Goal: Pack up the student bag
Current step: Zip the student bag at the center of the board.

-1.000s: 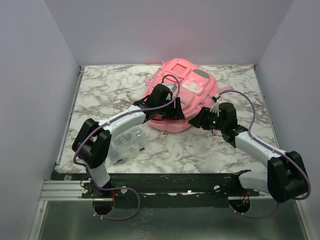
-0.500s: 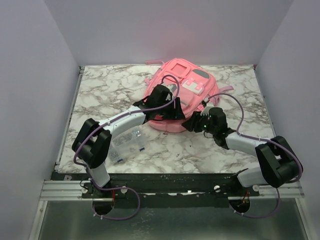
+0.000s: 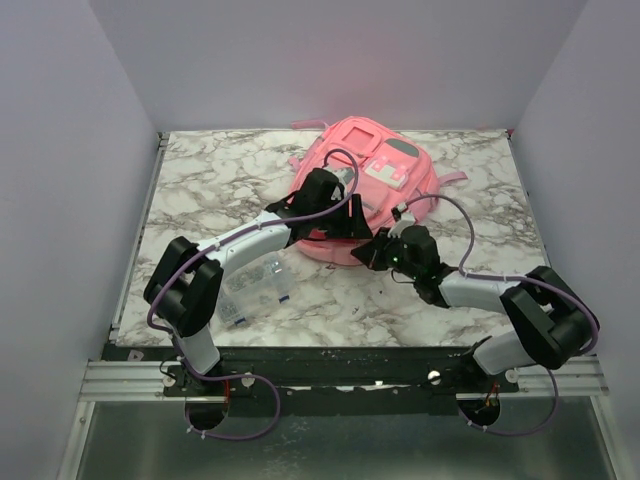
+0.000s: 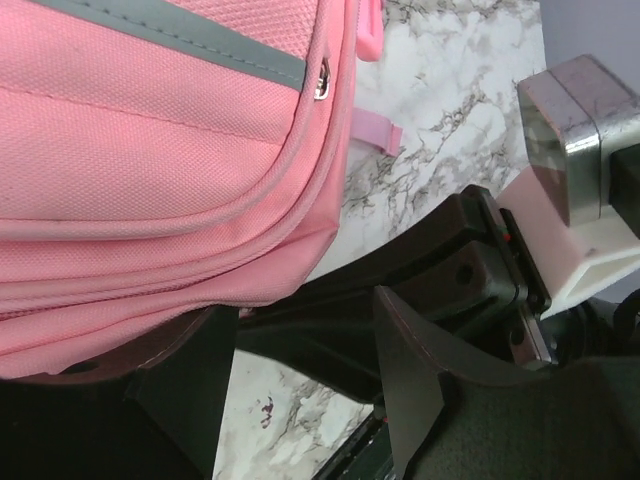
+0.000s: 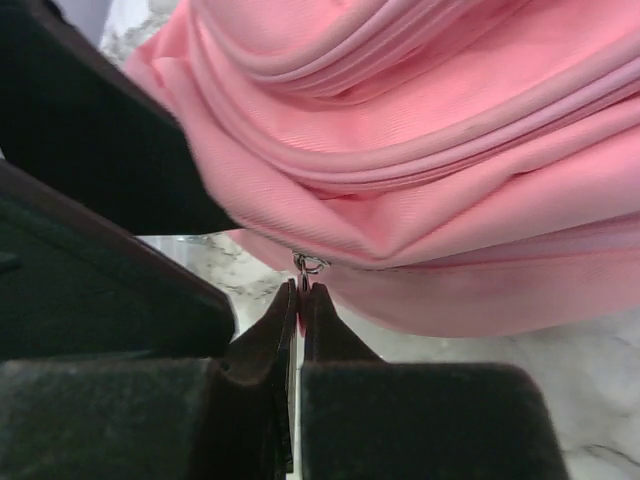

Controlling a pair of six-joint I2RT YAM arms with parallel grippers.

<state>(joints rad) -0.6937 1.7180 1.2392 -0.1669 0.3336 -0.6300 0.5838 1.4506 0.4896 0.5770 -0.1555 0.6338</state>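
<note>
Right wrist view: the zipper pull [image 5: 308,265] of the student bag [image 3: 365,185], lying toward 12 o'clock on the marble table [image 3: 220,170], is pinched tight by the right gripper [image 5: 300,292], which has moved toward 8 o'clock and only just closed, so unzipping is judged not yet begun, while the left gripper [image 4: 300,310] is spread wide at the bag's 7 o'clock edge.

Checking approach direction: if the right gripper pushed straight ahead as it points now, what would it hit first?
The right gripper, shut on the zipper pull, would press straight into the student bag, whose pink fabric seems to lie right behind.
</note>
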